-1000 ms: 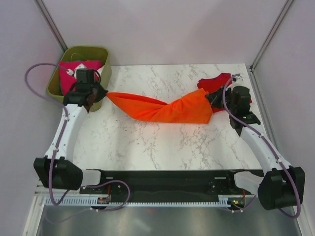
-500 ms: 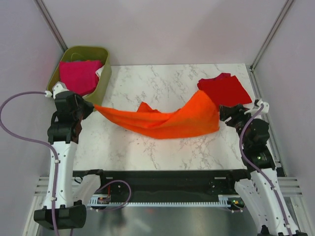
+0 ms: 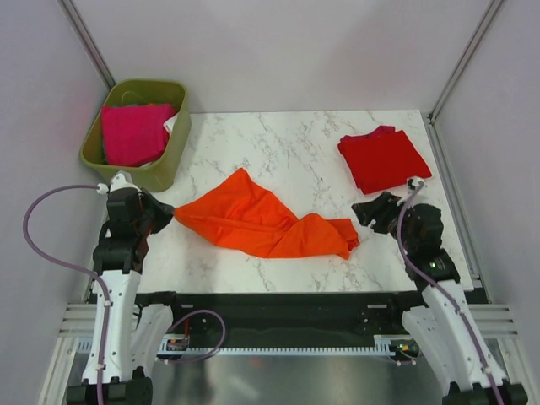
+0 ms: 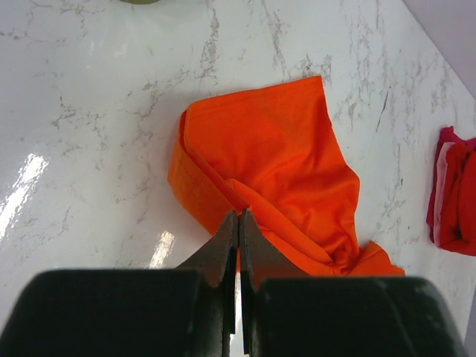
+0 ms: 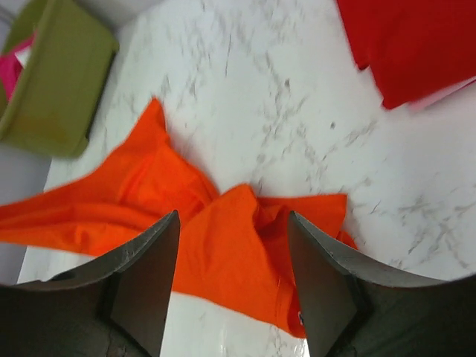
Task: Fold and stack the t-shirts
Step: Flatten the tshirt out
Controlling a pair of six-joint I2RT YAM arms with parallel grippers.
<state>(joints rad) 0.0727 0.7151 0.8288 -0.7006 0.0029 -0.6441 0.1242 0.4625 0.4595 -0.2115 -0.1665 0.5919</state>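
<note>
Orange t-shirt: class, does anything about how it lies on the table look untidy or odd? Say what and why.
The orange t-shirt lies twisted and bunched across the marble table, neither flat nor folded, unlike the folded red t-shirt.

I'm working in a robot test cell: plain pale lilac walls [image 3: 295, 51] on metal posts [image 3: 87, 38] enclose a white marble-patterned tabletop [image 3: 278, 143].

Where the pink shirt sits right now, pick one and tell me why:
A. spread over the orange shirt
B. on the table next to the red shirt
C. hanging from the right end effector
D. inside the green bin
D: the pink shirt lies inside the green bin at the table's far left corner, apart from the red shirt and the orange shirt out on the marble.
</note>
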